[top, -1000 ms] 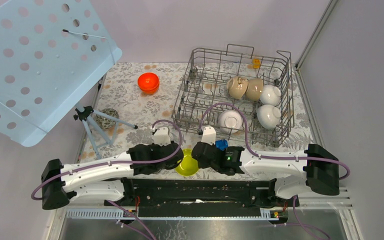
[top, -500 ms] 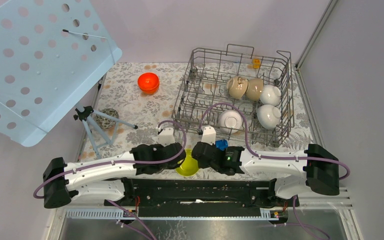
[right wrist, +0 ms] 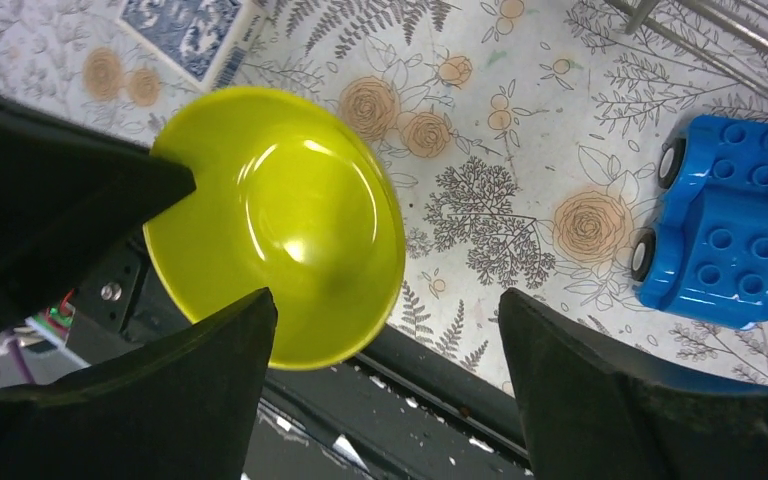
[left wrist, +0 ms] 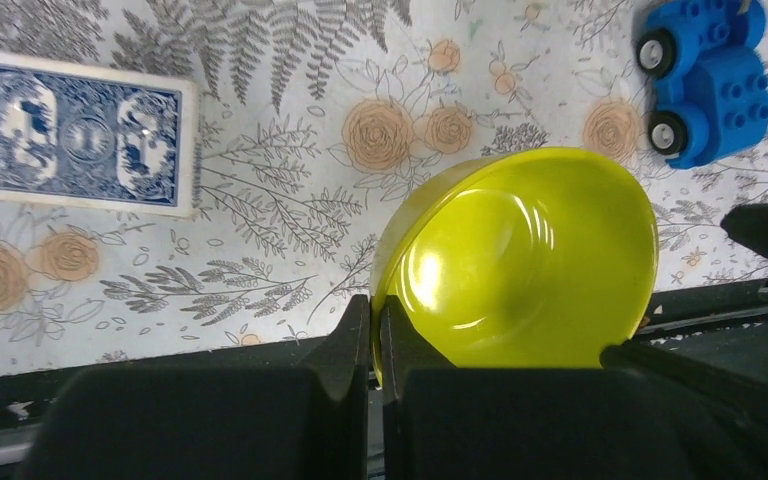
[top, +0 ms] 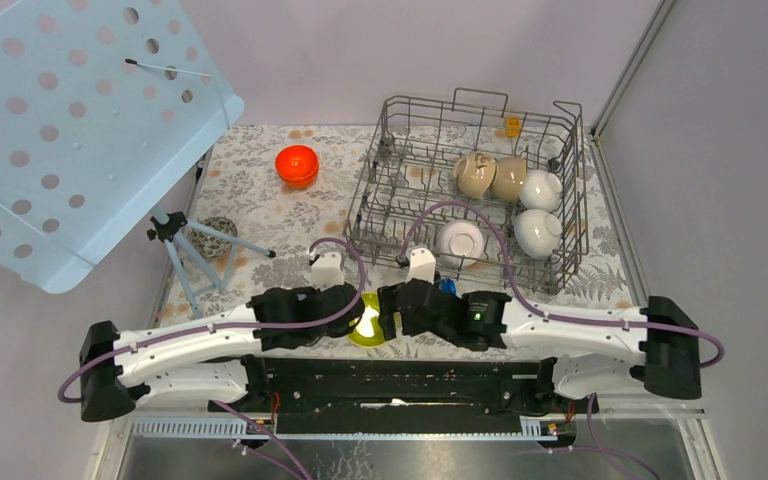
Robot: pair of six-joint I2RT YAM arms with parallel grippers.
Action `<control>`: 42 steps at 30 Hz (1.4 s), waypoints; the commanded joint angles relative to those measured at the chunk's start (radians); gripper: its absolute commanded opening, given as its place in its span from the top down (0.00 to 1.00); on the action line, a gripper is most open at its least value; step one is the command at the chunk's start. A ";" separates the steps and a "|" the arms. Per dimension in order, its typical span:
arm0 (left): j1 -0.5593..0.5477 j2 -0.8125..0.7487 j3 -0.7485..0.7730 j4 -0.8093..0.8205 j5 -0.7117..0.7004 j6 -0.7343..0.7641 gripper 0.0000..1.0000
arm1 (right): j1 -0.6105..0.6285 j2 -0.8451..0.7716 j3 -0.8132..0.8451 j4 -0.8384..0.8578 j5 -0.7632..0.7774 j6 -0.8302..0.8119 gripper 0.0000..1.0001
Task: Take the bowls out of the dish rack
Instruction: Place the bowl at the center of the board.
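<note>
Top view: bright, even, diffuse light from overhead; soft, faint shadows only; sharp edge to edge. Small white glare spot on the glossy yellow-green round bowl. Wrist views: broad highlights and rippled reflections inside the bowl, dimmer shade toward its lower rim. Floral-printed tablecloth around the bowl crisp, evenly lit. Left gripper's black fingers and right gripper's black fingers, below and beside the bowl, underexposed, almost featureless, slightly soft.

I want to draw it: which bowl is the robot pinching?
The yellow-green bowl: the left gripper is shut on its rim. The orange-red bowl sits on the table; beige bowls and white bowls lie in the dish rack.
</note>
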 commanded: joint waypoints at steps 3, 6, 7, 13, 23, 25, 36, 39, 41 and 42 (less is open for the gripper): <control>0.002 -0.055 0.145 -0.025 -0.100 0.082 1.00 | 0.004 -0.161 0.002 -0.046 -0.051 -0.131 0.09; 0.002 -0.068 0.195 -0.024 -0.127 0.129 1.00 | 0.004 -0.263 -0.045 -0.015 -0.066 -0.174 0.09; 0.002 -0.072 0.212 -0.024 -0.139 0.142 1.00 | 0.004 -0.293 -0.056 -0.008 -0.074 -0.186 0.09; 0.002 -0.072 0.298 -0.023 -0.198 0.217 1.00 | 0.004 -0.443 -0.141 0.078 -0.066 -0.211 0.10; 0.002 -0.057 0.279 0.006 -0.172 0.228 1.00 | 0.003 -0.329 0.043 -0.014 0.013 -0.186 0.14; 0.002 -0.062 0.275 0.006 -0.172 0.225 1.00 | 0.004 -0.295 0.071 -0.018 0.032 -0.179 0.14; 0.002 -0.090 0.241 0.029 -0.140 0.205 1.00 | 0.004 -0.148 0.206 -0.125 0.179 -0.119 0.32; 0.002 -0.095 0.232 0.034 -0.131 0.199 1.00 | 0.004 -0.111 0.234 -0.140 0.202 -0.106 0.39; 0.002 -0.100 0.229 0.034 -0.128 0.196 1.00 | 0.003 -0.083 0.254 -0.149 0.208 -0.103 0.42; 0.002 -0.103 0.228 0.035 -0.126 0.195 1.00 | 0.002 -0.068 0.267 -0.162 0.212 -0.101 0.43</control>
